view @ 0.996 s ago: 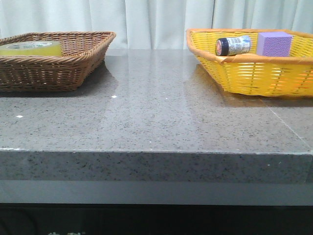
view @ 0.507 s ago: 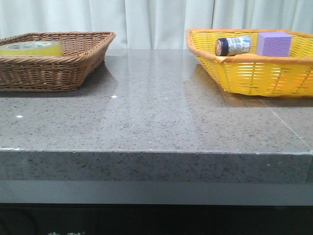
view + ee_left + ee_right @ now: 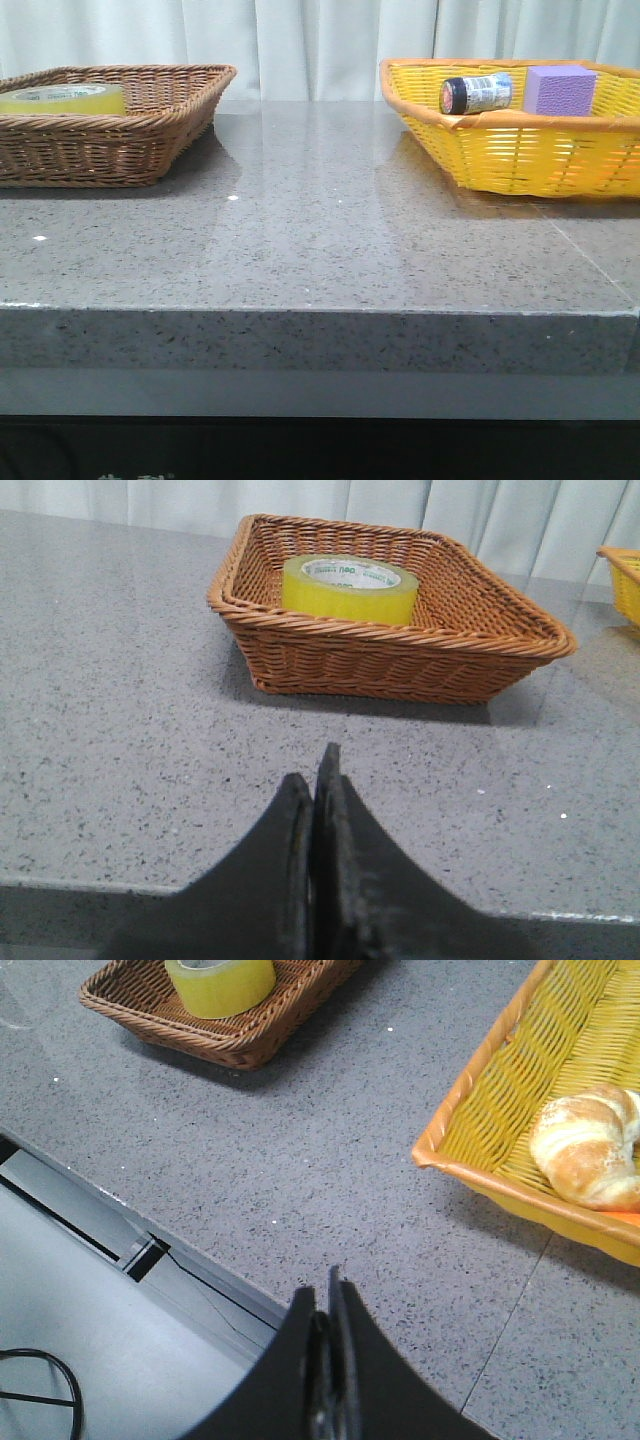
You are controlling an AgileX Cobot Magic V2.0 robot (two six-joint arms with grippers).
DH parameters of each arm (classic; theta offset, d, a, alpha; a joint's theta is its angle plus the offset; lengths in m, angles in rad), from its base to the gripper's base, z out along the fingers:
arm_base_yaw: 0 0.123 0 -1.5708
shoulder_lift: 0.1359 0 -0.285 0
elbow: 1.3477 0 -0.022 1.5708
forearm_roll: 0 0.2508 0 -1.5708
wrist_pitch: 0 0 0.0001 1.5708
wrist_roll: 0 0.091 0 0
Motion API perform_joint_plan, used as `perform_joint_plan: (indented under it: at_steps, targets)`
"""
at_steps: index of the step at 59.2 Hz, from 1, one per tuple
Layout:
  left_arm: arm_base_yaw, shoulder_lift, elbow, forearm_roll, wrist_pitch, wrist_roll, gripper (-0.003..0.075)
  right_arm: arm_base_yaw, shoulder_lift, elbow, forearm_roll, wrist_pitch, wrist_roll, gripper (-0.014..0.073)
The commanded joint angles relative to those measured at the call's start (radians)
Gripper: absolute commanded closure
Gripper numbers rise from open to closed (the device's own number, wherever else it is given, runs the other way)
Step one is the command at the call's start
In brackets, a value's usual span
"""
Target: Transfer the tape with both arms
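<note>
Bare table between two baskets

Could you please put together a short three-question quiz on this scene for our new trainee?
1. True or false: the tape lies in the brown wicker basket.
2. Which of these lies in the yellow basket? A) scissors B) a croissant C) a mug
3. Fill in: the left gripper and the right gripper are both ____, holding nothing.

Key
1. True: the roll lies flat inside it, on the robot's left side of the table.
2. B: the right wrist view shows it; the front view also shows a dark-capped bottle and a purple block there.
3. Shut: on each, the fingers meet above the table edge.
</note>
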Motion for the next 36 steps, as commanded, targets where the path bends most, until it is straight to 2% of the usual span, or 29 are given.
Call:
perform_joint_plan:
  at_steps: [1,11,36]
  targets:
    - [-0.001,-0.02,0.022,0.007,-0.163,-0.016,0.074,-0.002,-0.002,-0.024,0.01,-0.063,-0.004,0.0662]
    - [-0.001,-0.02,0.115,0.007,-0.329,-0.016,0.074,-0.002,-0.002,-0.024,0.01,-0.064,-0.004,0.0662]
    - [0.001,-0.02,0.11,0.001,-0.315,-0.016,0.074,-0.002,-0.002,-0.024,0.01,-0.064,-0.004,0.0662]
